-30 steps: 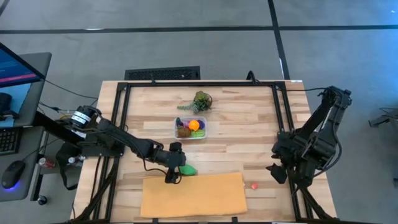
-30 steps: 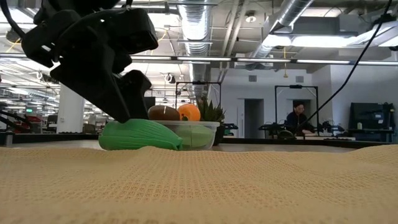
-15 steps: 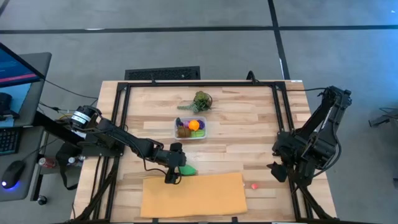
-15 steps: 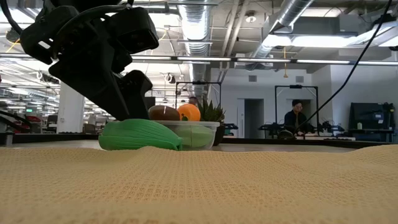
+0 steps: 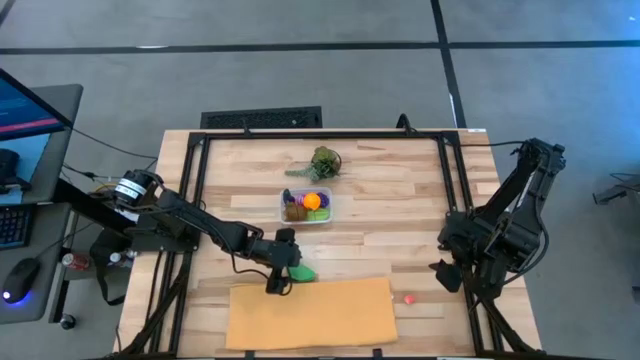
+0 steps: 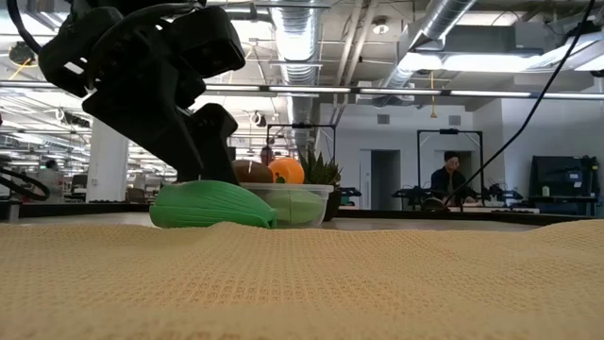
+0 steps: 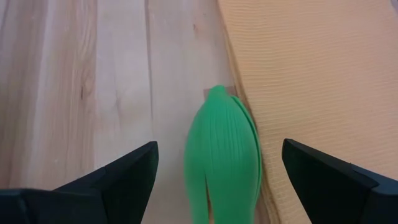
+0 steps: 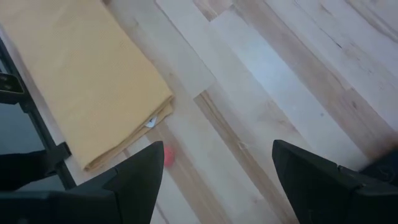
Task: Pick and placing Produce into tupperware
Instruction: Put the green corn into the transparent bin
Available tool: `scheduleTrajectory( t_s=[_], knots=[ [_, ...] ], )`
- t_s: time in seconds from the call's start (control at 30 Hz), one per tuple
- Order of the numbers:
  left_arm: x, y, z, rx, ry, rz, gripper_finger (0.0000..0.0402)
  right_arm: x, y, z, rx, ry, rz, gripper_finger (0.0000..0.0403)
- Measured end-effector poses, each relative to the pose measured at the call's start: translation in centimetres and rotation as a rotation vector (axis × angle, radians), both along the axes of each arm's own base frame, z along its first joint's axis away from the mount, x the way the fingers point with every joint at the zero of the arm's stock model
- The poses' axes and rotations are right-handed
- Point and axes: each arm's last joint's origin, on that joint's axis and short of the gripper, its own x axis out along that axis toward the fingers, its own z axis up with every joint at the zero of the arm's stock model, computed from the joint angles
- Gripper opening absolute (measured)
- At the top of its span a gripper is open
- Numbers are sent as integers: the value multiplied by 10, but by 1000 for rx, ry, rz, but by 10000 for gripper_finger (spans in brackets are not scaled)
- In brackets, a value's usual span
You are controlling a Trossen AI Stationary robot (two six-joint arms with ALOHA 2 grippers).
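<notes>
almost nothing is shifting across the last second: in the low view your left arm's wrist is tilting a touch while the green ribbed piece (image 7: 222, 155) is lying where it was, and the right arm is not budging. your left claw (image 7: 217, 177) is standing wide and empty, its two fingers (image 7: 127, 174) straddling that green piece, which is resting on the wooden surface (image 5: 400, 190) just beside the far edge of the tan-orange sheet (image 5: 310, 312), perhaps touching it. the tupperware (image 5: 306, 206) is sitting near the middle of the surface, already holding a brown and an orange piece, with the leafy green bunch (image 5: 322, 164) beyond it. your right claw (image 8: 214, 171) is also standing open, holding nothing, waiting over the right side of the surface near a small red piece (image 5: 409, 298). for this grasp, you are wanting to keep the green piece centred between the fingers, because from the wrist view it is looking slightly nearer the sheet-side finger. you are probably best lowering straight down until the tips are nearly at the wood, taking care that the sheet-side finger is not catching the sheet's edge. close gently across the narrow ribbed width, since the piece is looking smooth and rounded and could squirt out lengthwise. lift clear before swinging toward the tub.
</notes>
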Motion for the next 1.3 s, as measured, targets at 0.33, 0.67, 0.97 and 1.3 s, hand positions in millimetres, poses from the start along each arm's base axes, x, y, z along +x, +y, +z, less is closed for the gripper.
scheduleTrajectory(
  t_s=[0.33, 0.67, 0.97, 1.3],
  knots=[
    [0, -1, 0, -23, 7, -5, 332, 0, -2, 0, -24, -10, -5, 291],
    [9, -5, -19, -90, 21, -15, 332, -1, -2, 0, -29, -8, -9, 291],
    [13, -4, -25, -106, 19, 39, 332, -1, -3, 0, -29, -6, -5, 291],
    [9, -2, -28, -56, 55, 33, 332, -2, -4, 0, -44, 4, -9, 291]
  ],
)
